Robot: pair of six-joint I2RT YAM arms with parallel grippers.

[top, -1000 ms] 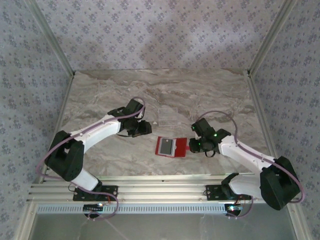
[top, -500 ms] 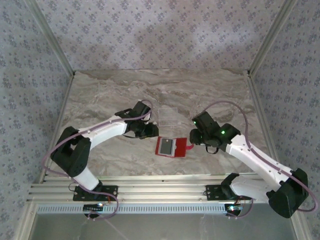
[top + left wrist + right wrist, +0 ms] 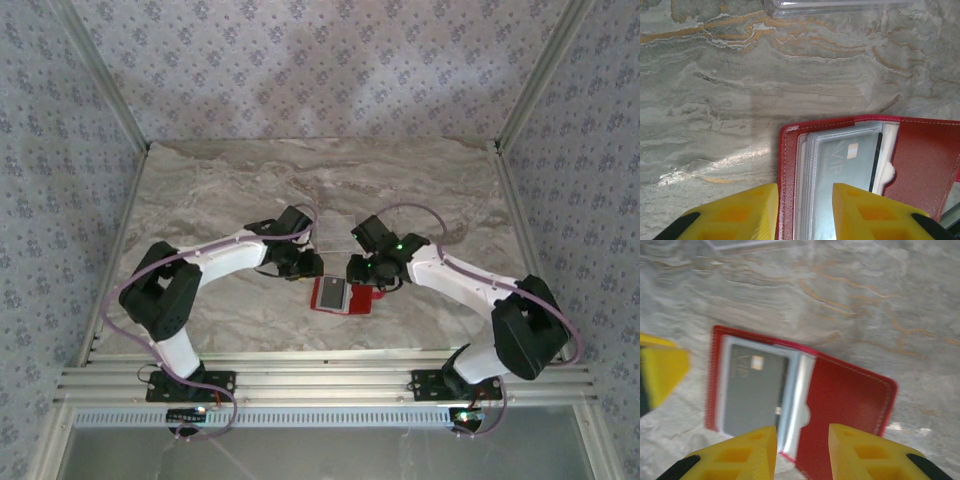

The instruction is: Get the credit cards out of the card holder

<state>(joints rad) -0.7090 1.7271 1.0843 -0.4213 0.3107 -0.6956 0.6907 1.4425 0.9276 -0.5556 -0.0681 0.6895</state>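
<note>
The red wallet (image 3: 340, 295) lies open on the tabletop (image 3: 200, 200), a grey card (image 3: 842, 160) inside. The left hand (image 3: 805, 192) and right hand (image 3: 802, 432) hang over it, both spread apart.

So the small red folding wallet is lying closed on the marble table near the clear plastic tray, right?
No, the red folding wallet lies open, not closed, on the marble table near the clear plastic tray; the left wrist view shows it.
</note>
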